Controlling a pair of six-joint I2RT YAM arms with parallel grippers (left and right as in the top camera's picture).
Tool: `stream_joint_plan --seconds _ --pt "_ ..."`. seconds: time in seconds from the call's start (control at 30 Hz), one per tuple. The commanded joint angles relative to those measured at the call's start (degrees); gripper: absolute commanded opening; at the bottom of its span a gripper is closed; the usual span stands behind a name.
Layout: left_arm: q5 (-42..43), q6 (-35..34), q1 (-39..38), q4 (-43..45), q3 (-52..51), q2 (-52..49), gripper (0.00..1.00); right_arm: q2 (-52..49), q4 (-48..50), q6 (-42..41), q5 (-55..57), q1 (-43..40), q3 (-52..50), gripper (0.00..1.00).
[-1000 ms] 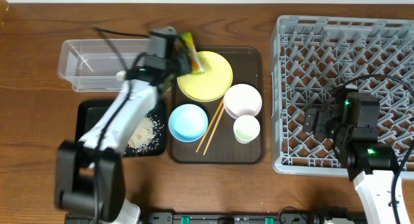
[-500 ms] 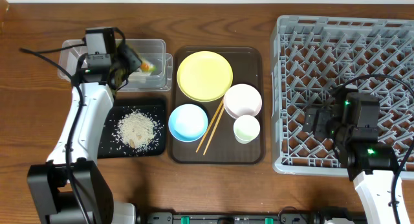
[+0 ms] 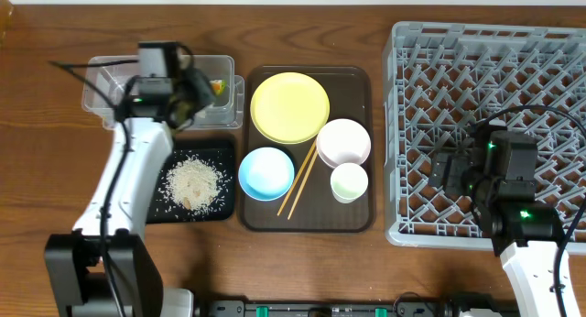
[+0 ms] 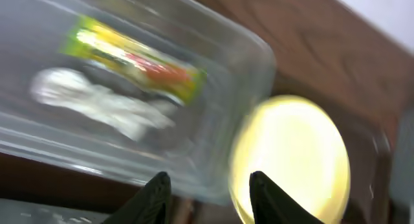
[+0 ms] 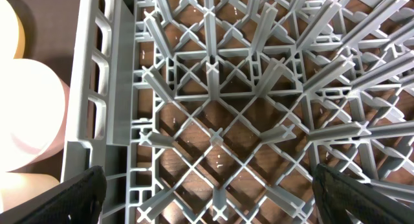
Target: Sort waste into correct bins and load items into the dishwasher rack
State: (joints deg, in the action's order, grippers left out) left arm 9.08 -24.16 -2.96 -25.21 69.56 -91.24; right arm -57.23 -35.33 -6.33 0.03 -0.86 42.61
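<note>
Below the left tool (image 4: 210,197), the wrist view shows the wrapper (image 4: 136,59) lying flat inside the tub (image 4: 213,153), next to a pale shape (image 4: 97,101) too blurred to name. The tool's two dark fingers (image 4: 157,193) stand apart with nothing between them, so it is open and holds nothing. Ahead and to the right of those fingers sits the plate (image 4: 291,159), just outside the tub's rounded corner.

From overhead, the arm hides most of the wrapper, and only an orange-green scrap shows at the tool's tip. That view adds what the wrist camera misses. Just behind the tool, toward the arm's base, the black tray (image 3: 156,212) holds the rice (image 3: 194,182). To the tool's right, the brown tray (image 3: 352,221) carries the plate, the blue bowl (image 3: 266,173), the white bowl (image 3: 343,141), the cup (image 3: 349,181) and the chopsticks (image 3: 298,184), which lie between the two bowls.

The right tool (image 5: 213,211) hangs over the rack (image 5: 213,68) with its jaws spread wide and nothing in them. Its wrist view shows the lattice directly beneath, and the surface shows brown through it. Past the rack wall to the tool's left, that view catches the pale rims of the white bowl and cup.
</note>
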Motion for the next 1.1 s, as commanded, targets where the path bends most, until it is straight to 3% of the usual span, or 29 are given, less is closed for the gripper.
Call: stream_joint_plan --seconds 0.0,0.33,0.5,0.77,0.83,1.07 --pt "0.96 7.78 -6.23 -2.19 -0.04 2.58 0.42 0.33 -0.04 -0.28 0.59 0.42 1.25 0.99" --pt "2.38 7.82 -27.26 -10.51 -0.48 2.51 0.61 0.33 -0.04 -0.28 0.59 0.42 1.25 0.99" --pt "1.79 7.41 -34.88 -10.03 -1.16 0.17 0.61 0.33 -0.09 -0.31 0.57 0.42 1.25 0.99" --pt "1.86 4.22 -38.95 -9.40 -1.16 -8.22 0.59 0.33 -0.28 -0.31 0.57 0.42 1.25 0.99" --pt "2.08 3.72 -39.30 -9.20 -1.16 -10.23 0.55 0.33 -0.28 -0.31 0.57 0.42 1.25 0.99" --pt "2.01 3.74 -38.95 -9.49 -1.07 -11.41 0.08 0.33 -0.28 -0.31 0.59 0.42 1.25 0.99"
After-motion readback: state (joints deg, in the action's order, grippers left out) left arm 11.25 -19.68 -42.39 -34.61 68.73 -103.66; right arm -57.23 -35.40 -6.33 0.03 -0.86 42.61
